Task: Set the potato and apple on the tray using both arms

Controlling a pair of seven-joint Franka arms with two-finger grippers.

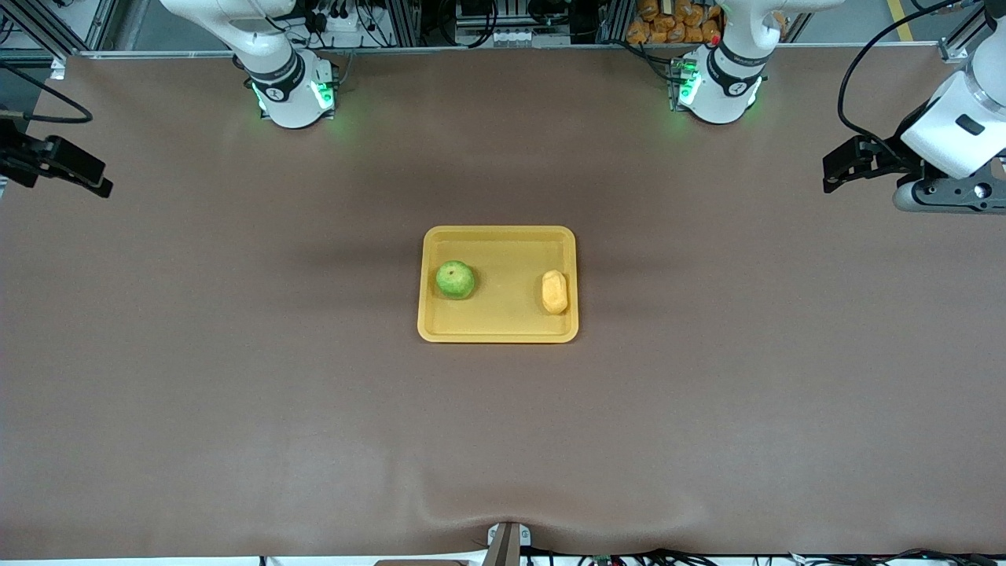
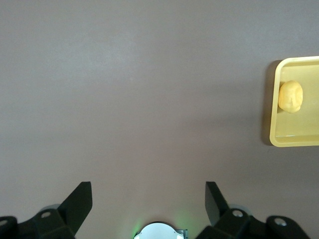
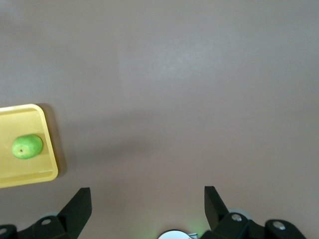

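With apple (image 1: 455,280) and potato (image 1: 555,291) resting apart on the tray (image 1: 498,334), I see left gripper (image 2: 148,199) and right gripper (image 3: 147,201) wide, empty over bare table; only a roll threatens.

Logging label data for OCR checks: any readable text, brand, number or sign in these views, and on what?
None readable.
The tray, the apple and the potato bear no markings.
Each arm's black band near its base carries a small white logo, too small to read.
The left gripper and the right gripper show no lettering.
Clutter along the table's edge past the bases: nothing legible.
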